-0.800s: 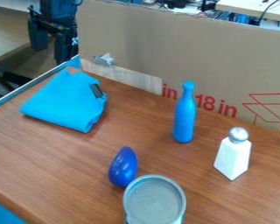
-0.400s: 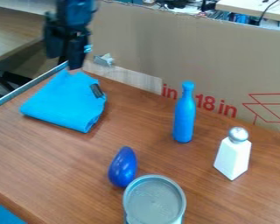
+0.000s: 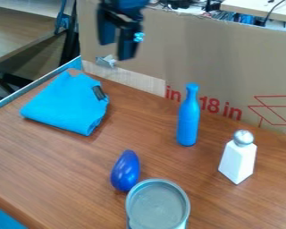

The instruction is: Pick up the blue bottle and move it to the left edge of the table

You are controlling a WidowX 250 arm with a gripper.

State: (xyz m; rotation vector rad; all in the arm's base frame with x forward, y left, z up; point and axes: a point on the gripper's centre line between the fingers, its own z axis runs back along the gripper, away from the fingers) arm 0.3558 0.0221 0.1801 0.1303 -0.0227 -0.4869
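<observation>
Two fingers (image 3: 127,48) of the hand (image 3: 116,51) stand apart, with nothing seen between them. The hand hangs above the far left part of the desk (image 3: 61,165), in front of the cardboard panel (image 3: 229,53). Nearest to it in the view, the folded blue cloth (image 3: 65,105) lies flat near the desk's left edge.

Positioning, as judged: align the hand while it is above the items, then lower it straight down. Maintain clearance from the panel. For the cloth, straddle a raised fold and close slowly; a shallow grip may slip off. Approach the blue bottle (image 3: 188,118) squarely, since its narrow form could tip. Center on the dark blue egg-shaped object (image 3: 125,171), which may roll if touched off-axis.

Count:
- Hand: 1.
- Cloth: 1, left.
- Bottle: 1, upright, right of center.
- Egg-shaped object: 1, just beside the can.
- Gray-topped can (image 3: 158,205): 1, near edge.
- White shaker (image 3: 238,160) with silver top: 1, upright, right.
</observation>
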